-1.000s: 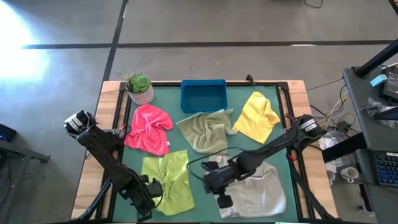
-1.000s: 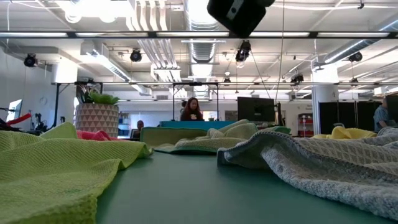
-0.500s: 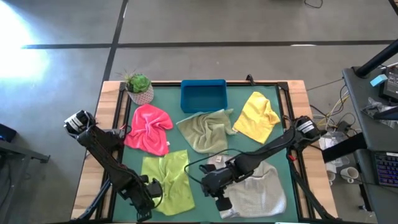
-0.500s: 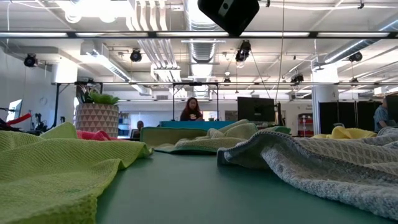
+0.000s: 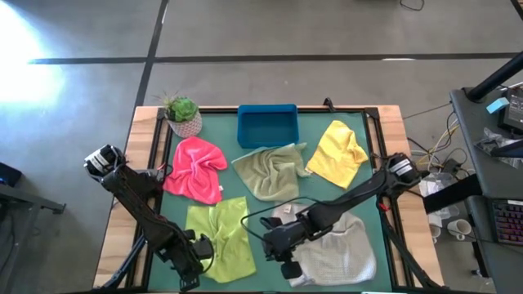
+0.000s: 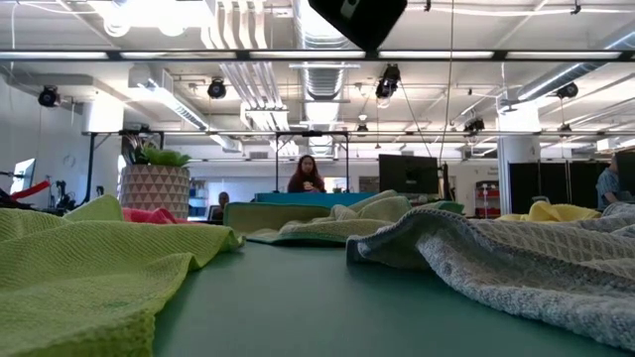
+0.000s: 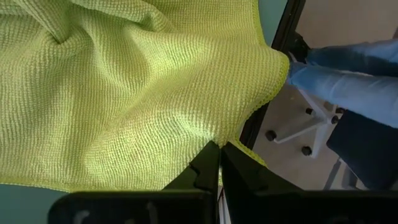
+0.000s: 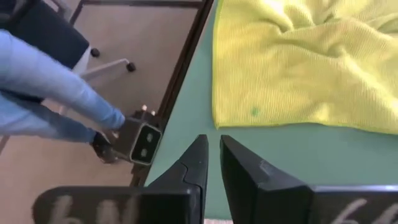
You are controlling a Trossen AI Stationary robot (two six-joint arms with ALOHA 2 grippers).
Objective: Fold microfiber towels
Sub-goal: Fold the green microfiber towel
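Observation:
Five towels lie crumpled on the green table: lime at the near left, light grey at the near right, pink, olive and yellow farther back. My left gripper is shut over the lime towel's near left part. My right gripper hangs above the bare table between the lime and grey towels. Its fingers are almost together and hold nothing. My left gripper's shut fingertips stand at the lime towel's near edge, coming from above. I cannot tell whether they touch the cloth.
A blue tray and a potted plant stand at the far edge. The low camera sits at the table's near edge. A person's legs in blue jeans and a chair base show beyond that edge.
My right gripper has moved a little toward the table's near edge. The towels have stayed where they were.

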